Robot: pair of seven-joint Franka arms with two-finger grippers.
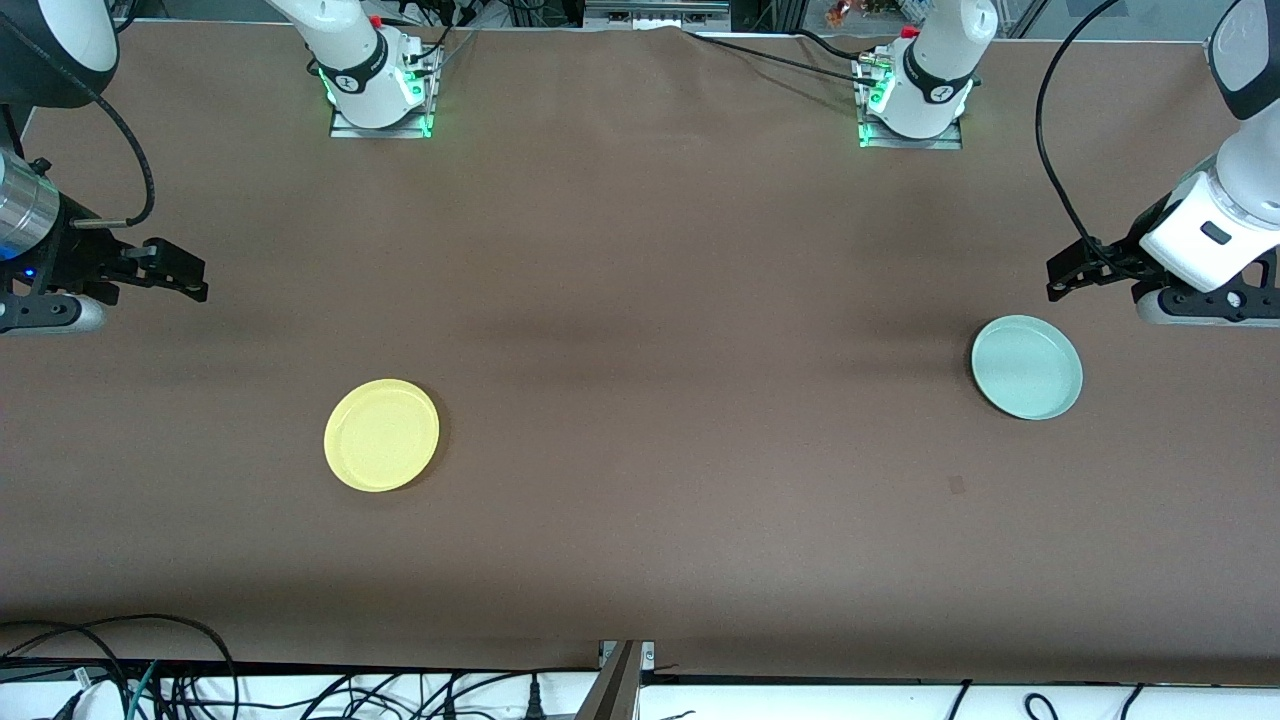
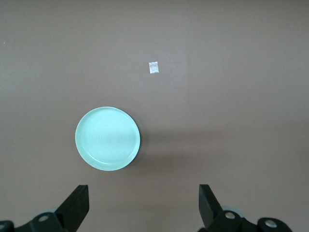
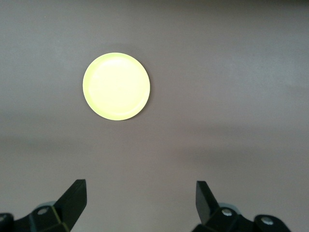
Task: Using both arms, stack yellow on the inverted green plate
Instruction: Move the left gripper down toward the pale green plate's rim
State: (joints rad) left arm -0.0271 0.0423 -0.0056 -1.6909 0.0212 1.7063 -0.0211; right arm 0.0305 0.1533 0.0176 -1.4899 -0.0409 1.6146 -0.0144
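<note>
The yellow plate (image 1: 381, 434) (image 3: 116, 86) lies flat on the brown table, toward the right arm's end. The pale green plate (image 1: 1027, 366) (image 2: 107, 138) lies flat toward the left arm's end, its hollow side apparently up. My right gripper (image 1: 185, 272) (image 3: 140, 193) hangs open over bare table at the right arm's end, apart from the yellow plate. Over bare table beside the green plate hangs my left gripper (image 1: 1062, 278) (image 2: 143, 198), open and not touching it. Nothing is between either pair of fingers.
A small pale patch (image 1: 957, 485) (image 2: 153, 67) sits on the cloth, nearer the front camera than the green plate. Both arm bases (image 1: 378, 90) (image 1: 915, 100) stand at the table's back edge. Cables (image 1: 180, 685) lie along the front edge.
</note>
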